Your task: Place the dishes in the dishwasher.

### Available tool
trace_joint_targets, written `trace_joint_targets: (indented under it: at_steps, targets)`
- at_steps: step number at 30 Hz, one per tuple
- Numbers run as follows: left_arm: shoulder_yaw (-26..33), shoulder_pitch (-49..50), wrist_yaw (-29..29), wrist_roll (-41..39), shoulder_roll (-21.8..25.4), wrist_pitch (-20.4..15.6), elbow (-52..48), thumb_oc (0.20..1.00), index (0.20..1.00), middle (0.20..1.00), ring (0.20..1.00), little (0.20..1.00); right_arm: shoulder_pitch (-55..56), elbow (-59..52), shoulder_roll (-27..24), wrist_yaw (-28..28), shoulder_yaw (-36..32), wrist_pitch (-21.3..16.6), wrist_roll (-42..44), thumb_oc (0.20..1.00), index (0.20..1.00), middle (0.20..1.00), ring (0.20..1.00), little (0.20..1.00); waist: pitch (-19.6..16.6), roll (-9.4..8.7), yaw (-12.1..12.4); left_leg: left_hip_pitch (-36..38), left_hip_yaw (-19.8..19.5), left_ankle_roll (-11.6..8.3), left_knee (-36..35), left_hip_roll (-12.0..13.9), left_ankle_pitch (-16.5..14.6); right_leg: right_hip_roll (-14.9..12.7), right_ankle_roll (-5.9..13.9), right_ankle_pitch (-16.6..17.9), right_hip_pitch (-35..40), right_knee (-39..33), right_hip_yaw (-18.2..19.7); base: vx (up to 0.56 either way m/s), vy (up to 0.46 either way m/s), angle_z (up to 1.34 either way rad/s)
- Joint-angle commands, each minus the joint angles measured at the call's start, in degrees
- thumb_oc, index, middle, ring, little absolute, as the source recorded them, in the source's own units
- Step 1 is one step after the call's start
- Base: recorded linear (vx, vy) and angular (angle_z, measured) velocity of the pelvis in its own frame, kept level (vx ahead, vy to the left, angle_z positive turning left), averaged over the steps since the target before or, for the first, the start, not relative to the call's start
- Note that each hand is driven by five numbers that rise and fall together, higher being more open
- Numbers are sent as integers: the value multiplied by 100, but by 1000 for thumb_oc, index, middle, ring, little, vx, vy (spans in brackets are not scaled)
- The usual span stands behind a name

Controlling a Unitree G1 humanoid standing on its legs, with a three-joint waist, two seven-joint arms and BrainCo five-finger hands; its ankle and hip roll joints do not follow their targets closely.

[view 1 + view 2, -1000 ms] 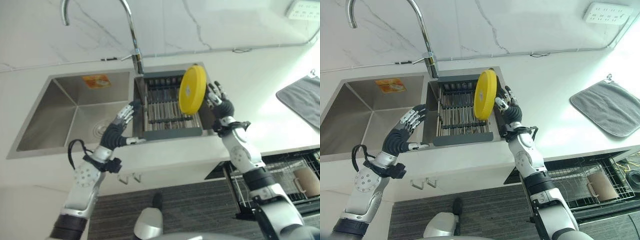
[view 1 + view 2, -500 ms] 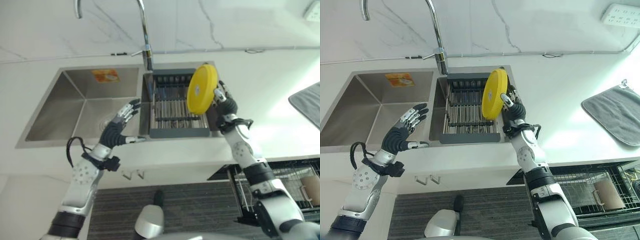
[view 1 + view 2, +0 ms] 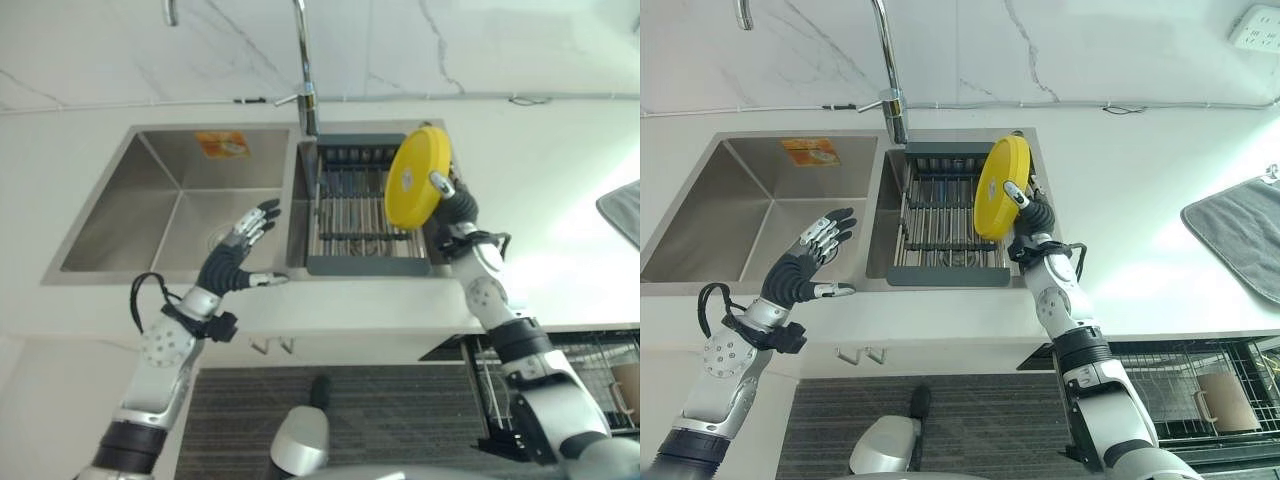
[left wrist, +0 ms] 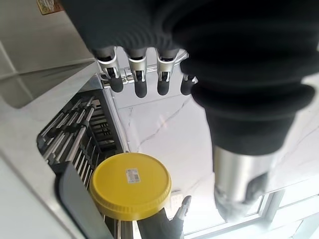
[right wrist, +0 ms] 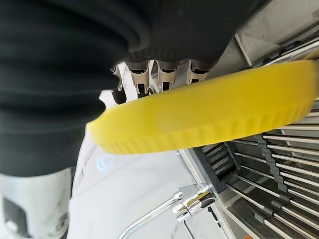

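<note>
The right hand [image 3: 1032, 212] still pinches the yellow plate [image 3: 1000, 187] on edge above the drying rack [image 3: 945, 215] in the sink's [image 3: 750, 215] right basin, now tipped more toward two o'clock. The left hand [image 3: 805, 262] stays spread open at the sink's front rim.

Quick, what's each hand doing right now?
Left hand: open, empty, over the sink.
Right hand: holding the yellow plate.

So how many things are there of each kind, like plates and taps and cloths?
Yellow plate, held up by the right hand: 1
Tap: 1
Grey drying rack in the sink: 1
Grey cloth on the counter: 1
Wall socket: 1
Total: 5
</note>
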Motion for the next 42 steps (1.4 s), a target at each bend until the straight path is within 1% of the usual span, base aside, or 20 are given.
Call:
trace_joint_targets:
  at_steps: [1, 4, 6, 9, 11, 14, 18, 24, 26, 36, 42]
  targets:
    - [-148, -185, 82, -126, 178, -378, -95, 1000, 1000, 1000, 1000, 1000, -503, 101, -398, -140, -73, -178, -220, 1000, 1000, 1000, 1000, 1000, -350, 370, 234, 275, -273, -117, -15, 182, -674, 144, -223, -165, -307, 544, 108, 0, 0, 0]
    - [-134, -170, 96, -151, 204, -377, -116, 1000, 1000, 1000, 1000, 1000, -582, 188, -465, -275, -85, -137, -439, 1000, 1000, 1000, 1000, 1000, -341, 369, 260, 265, -306, -121, -15, 173, -670, 147, -220, -171, -308, 543, 115, -1, 0, 1]
    - [-116, -158, 86, -165, 217, -325, -126, 1000, 1000, 1000, 1000, 1000, -659, 255, -598, -481, -21, -106, -1158, 1000, 1000, 1000, 1000, 1000, -315, 358, 268, 262, -333, -121, -15, 173, -671, 146, -219, -179, -342, 579, 128, -3, -5, 5]
    - [-144, -161, 126, -125, 199, -349, -95, 1000, 1000, 1000, 1000, 1000, -672, 226, -659, -695, 22, 38, -1280, 1000, 1000, 1000, 1000, 1000, -304, 352, 253, 258, -332, -120, -15, 176, -671, 151, -223, -189, -343, 578, 150, 0, -1, 1]
    - [-150, -167, 132, -130, 198, -346, -98, 1000, 1000, 1000, 1000, 1000, -692, 253, -657, -773, 28, 58, -1336, 1000, 1000, 1000, 1000, 1000, -304, 357, 255, 255, -330, -122, -15, 178, -670, 150, -223, -195, -343, 578, 153, 0, 0, 0]
    - [-169, -179, 187, -98, 182, -299, -134, 1000, 1000, 1000, 1000, 1000, -779, 313, -677, -924, 49, 186, -1540, 1000, 1000, 1000, 1000, 1000, -293, 376, 265, 242, -350, -131, -12, 175, -664, 150, -223, -216, -350, 592, 159, 0, 0, 0]
    - [-176, -187, 216, -80, 167, -283, -148, 1000, 1000, 1000, 1000, 1000, -818, 365, -682, -962, 81, 248, -1569, 1000, 1000, 1000, 1000, 1000, -282, 383, 281, 220, -365, -139, -6, 175, -650, 144, -230, -227, -351, 610, 151, 0, 0, 0]
    - [-171, -193, 105, -125, 177, -291, -134, 1000, 1000, 1000, 1000, 1000, -864, 439, -665, -974, 134, 290, -1720, 1000, 1000, 1000, 1000, 1000, -267, 398, 306, 207, -407, -144, -7, 162, -636, 145, -240, -234, -361, 639, 138, 0, 0, 0]
    - [-180, -187, 115, -9, 179, -297, -168, 1000, 1000, 1000, 1000, 1000, -863, 410, -653, -954, 179, 302, -1757, 1000, 1000, 1000, 1000, 1000, -259, 398, 307, 195, -410, -144, -5, 163, -630, 143, -240, -240, -371, 648, 140, 0, 0, 0]
    - [-185, -166, 166, 69, 154, -303, -176, 1000, 1000, 1000, 1000, 1000, -720, 4, -536, -875, 348, 418, -1863, 1000, 1000, 1000, 1000, 1000, -226, 397, 245, 214, -347, -130, 3, 164, -642, 104, -229, -228, -415, 699, 152, 0, 0, 0]
    - [-157, -157, 194, 119, 131, -227, -237, 1000, 1000, 1000, 1000, 1000, -675, -228, -490, -791, 365, 524, -1916, 1000, 1000, 1000, 1000, 1000, -210, 377, 220, 226, -334, -126, 9, 168, -657, 94, -225, -232, -442, 724, 179, 0, 0, 0]
